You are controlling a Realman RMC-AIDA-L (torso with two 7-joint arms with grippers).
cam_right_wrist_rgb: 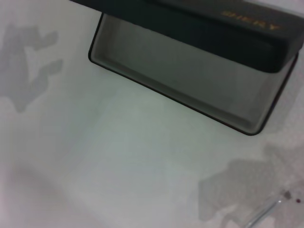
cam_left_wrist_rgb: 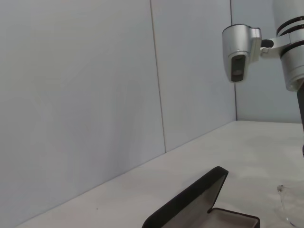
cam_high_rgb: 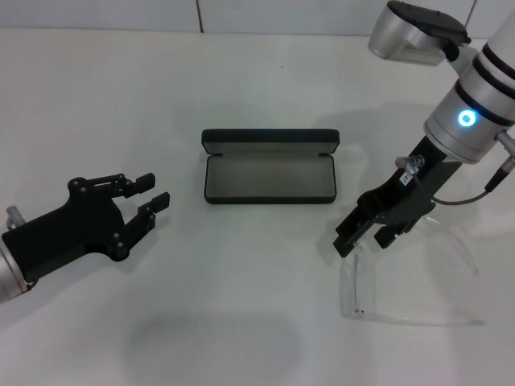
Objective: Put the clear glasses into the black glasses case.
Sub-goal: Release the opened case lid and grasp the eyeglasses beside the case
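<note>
While the clear glasses [cam_high_rgb: 410, 301] lie on the white table [cam_high_rgb: 241, 322] nearest me on my right side, lens and arms so transparent that only faint edges show, my right gripper [cam_high_rgb: 366, 239] hangs directly over their near arm, its fingers wide open, and I cannot tell whether they touch the plastic. My left gripper [cam_high_rgb: 149, 197] hovers off to the left, fingers spread and holding nothing. Farther back, between both, the black glasses case [cam_high_rgb: 269, 177] sits open, its grey lining bare.

Orange "SHERY" lettering stood on the lid of the black glasses case [cam_right_wrist_rgb: 199, 33]; nothing else was readable.
</note>
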